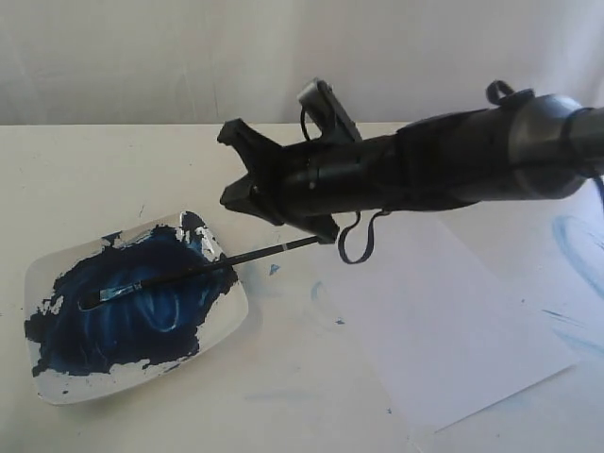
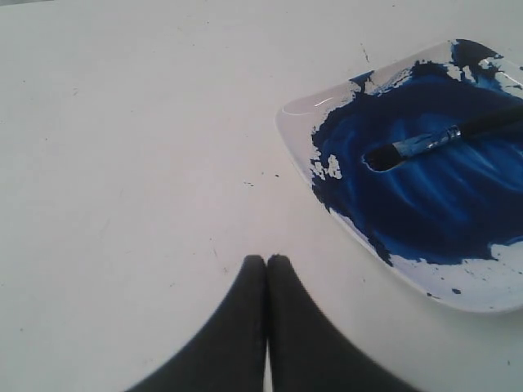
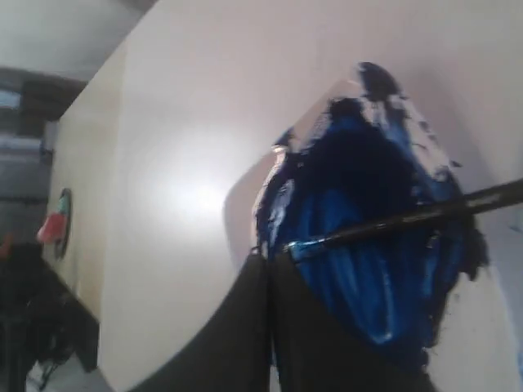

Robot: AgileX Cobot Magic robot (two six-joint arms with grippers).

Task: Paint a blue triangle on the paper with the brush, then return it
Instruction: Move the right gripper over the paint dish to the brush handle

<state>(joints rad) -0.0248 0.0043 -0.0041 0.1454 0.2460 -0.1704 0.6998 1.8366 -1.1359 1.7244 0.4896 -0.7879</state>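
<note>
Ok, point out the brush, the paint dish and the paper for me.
brush [image 1: 189,273], exterior view, middle of the black handle.
paint dish [image 1: 47,267], exterior view, bare white rim at its left corner.
paper [image 1: 444,321], exterior view, blank middle of the sheet.

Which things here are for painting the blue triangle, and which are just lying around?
For the job:
brush, its tip in the paint dish
paint dish
white paper

Just lying about:
pale blue smears on the table
small blue specks near the dish
</note>
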